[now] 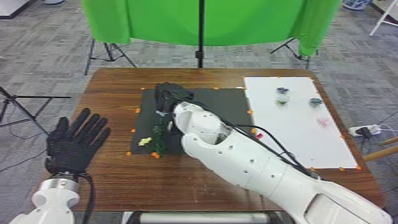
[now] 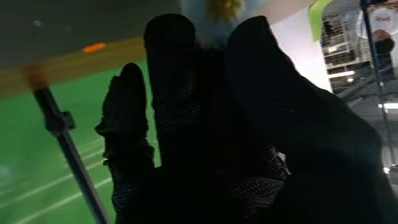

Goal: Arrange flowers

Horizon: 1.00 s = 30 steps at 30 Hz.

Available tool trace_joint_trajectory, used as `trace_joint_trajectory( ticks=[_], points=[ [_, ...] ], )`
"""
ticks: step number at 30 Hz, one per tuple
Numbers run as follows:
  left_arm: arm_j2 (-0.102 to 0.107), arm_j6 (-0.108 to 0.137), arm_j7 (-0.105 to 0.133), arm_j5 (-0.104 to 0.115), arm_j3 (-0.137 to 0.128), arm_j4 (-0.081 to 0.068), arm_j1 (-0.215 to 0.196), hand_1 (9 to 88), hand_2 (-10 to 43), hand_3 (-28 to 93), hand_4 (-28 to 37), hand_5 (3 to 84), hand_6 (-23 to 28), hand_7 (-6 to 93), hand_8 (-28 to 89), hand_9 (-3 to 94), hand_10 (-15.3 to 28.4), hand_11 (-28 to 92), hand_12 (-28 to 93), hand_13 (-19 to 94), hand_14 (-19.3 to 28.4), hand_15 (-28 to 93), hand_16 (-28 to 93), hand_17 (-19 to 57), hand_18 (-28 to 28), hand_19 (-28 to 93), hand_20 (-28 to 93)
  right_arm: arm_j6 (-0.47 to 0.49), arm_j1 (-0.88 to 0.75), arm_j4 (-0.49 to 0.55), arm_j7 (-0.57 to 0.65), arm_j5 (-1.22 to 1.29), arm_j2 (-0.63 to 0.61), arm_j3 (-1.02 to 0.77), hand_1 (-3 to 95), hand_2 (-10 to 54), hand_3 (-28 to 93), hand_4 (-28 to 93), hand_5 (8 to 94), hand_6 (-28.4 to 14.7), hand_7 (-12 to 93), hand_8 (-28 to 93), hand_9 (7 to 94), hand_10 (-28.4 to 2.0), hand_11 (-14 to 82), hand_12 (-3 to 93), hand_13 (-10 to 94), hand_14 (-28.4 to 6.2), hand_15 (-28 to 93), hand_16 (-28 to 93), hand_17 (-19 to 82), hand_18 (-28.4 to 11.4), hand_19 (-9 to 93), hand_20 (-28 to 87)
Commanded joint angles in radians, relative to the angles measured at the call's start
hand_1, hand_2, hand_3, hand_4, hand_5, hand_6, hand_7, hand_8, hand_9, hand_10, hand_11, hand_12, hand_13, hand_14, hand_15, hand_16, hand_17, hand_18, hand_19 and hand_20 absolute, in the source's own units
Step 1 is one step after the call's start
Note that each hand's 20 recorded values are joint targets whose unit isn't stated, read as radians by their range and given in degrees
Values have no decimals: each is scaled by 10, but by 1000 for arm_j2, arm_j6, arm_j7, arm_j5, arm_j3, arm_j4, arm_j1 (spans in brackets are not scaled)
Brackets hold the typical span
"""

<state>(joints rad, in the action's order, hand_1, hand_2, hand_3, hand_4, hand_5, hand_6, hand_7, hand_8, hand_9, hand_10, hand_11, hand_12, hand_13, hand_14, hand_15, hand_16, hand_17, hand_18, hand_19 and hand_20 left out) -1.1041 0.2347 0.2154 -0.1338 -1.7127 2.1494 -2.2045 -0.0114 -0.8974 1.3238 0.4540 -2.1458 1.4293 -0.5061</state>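
Inspecting the right hand (image 1: 169, 97), we find it over the black mat (image 1: 206, 100), toward the left part of the brown counter (image 1: 111, 185). The right wrist view shows its fingers (image 2: 171, 60) straight, the thumb a narrow gap away. A pale blue flower (image 2: 222, 11) with a yellow centre lies at the fingertips, in line with that gap; we cannot tell whether it is gripped. The left hand (image 1: 75, 145) is spread wide at the counter's left side, well apart from the right.

We record a yellow flower (image 1: 145, 141) on the mat, beside green foliage (image 1: 158, 135). On the white sheet (image 1: 289, 145), to the right, we note a pink flower (image 1: 323, 121), a dark blue flower (image 1: 315, 101) and a pale green flower (image 1: 282, 101). Orange marks edge the mat and the sheet. Beyond the counter stand a green cloth (image 1: 213, 25) and dark stands (image 1: 200, 54) on a grey floor (image 1: 160, 55).

As to direction, the foliage has its long axis running from near the right hand toward the counter's near edge. We cannot tell the pale blue flower's own long axis; its yellow centre is exposed to the wrist view.
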Motion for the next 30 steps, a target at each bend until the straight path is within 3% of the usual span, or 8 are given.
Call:
trace_joint_trajectory(
  ticks=[1, 3, 9, 13, 18, 22, 25, 30],
  points=[
    [-6, 9, -14, -1, 7, -8, -2, 280, 144, 711, -283, 449, 99, 116, -74, 381, 160, 174, 129, 281, 152, 295, -44, -48, 127, 251, 135, 18, -12, 31, 1, 15, 6, -11, 624, -95, 665, -283, 659, -7, 264, -48, 691, -111, 146, 214, 667, -73, 442, 395, 287, -214, 801, 421],
    [-7, 20, -17, 1, 9, -9, 2, 280, 145, 710, -283, 449, 98, 118, -74, 381, 160, 175, 129, 280, 152, 295, -45, -48, 127, 251, 135, 27, -26, 44, 11, 22, 10, -25, 619, -95, 665, -283, 659, -8, 258, -46, 684, -113, 157, 206, 665, -74, 445, 392, 287, -215, 801, 420],
    [-32, 13, -28, -2, -3, -8, -13, 279, 148, 710, -283, 450, 99, 119, -76, 382, 159, 176, 129, 281, 151, 297, -46, -49, 127, 252, 135, 15, -34, 138, 54, 81, -64, -59, 585, -95, 683, -283, 637, -11, 209, -124, 654, -132, 178, 158, 654, -84, 460, 367, 284, -220, 804, 411],
    [-52, 0, -29, -3, -15, -2, -34, 279, 148, 711, -283, 450, 99, 119, -76, 381, 159, 176, 128, 281, 151, 298, -47, -49, 127, 253, 135, 37, -84, 282, 75, 99, -207, -162, 533, -95, 726, -283, 592, -28, 180, -134, 597, -147, 160, 144, 624, -108, 488, 314, 275, -228, 806, 400],
    [-53, -2, -29, -13, -30, 4, -42, 278, 148, 712, -283, 449, 99, 118, -76, 381, 159, 175, 128, 280, 152, 296, -47, -49, 127, 253, 135, 65, -190, 391, 148, 75, -411, -355, 488, -95, 765, -283, 557, -42, 151, -118, 552, -160, 134, 141, 582, -135, 521, 201, 260, -233, 798, 384],
    [-55, -7, -28, -11, -38, 6, -47, 278, 148, 712, -283, 450, 99, 117, -76, 381, 159, 175, 128, 280, 151, 296, -47, -49, 127, 253, 135, 91, -310, 438, 242, 98, -550, -516, 455, -95, 764, -283, 512, -60, 136, -113, 493, -180, 115, 136, 515, -154, 417, 148, 238, -230, 753, 344],
    [-55, -10, -27, -12, -44, 6, -50, 277, 147, 713, -283, 449, 99, 117, -76, 381, 160, 175, 128, 280, 151, 295, -47, -48, 127, 252, 134, 70, -437, 475, 292, 82, -627, -639, 437, -95, 770, -283, 482, -75, 122, -105, 449, -189, 109, 128, 431, -169, 263, 133, 212, -224, 702, 274],
    [-40, 4, -9, -1, -52, 16, -67, 278, 147, 712, -283, 449, 99, 117, -75, 381, 160, 175, 128, 281, 151, 296, -45, -48, 127, 253, 135, 96, -588, 494, 333, 73, -706, -760, 440, -95, 766, -283, 480, -77, 123, -107, 432, -187, 109, 127, 392, -180, 233, 144, 185, -223, 679, 249]
  ],
)
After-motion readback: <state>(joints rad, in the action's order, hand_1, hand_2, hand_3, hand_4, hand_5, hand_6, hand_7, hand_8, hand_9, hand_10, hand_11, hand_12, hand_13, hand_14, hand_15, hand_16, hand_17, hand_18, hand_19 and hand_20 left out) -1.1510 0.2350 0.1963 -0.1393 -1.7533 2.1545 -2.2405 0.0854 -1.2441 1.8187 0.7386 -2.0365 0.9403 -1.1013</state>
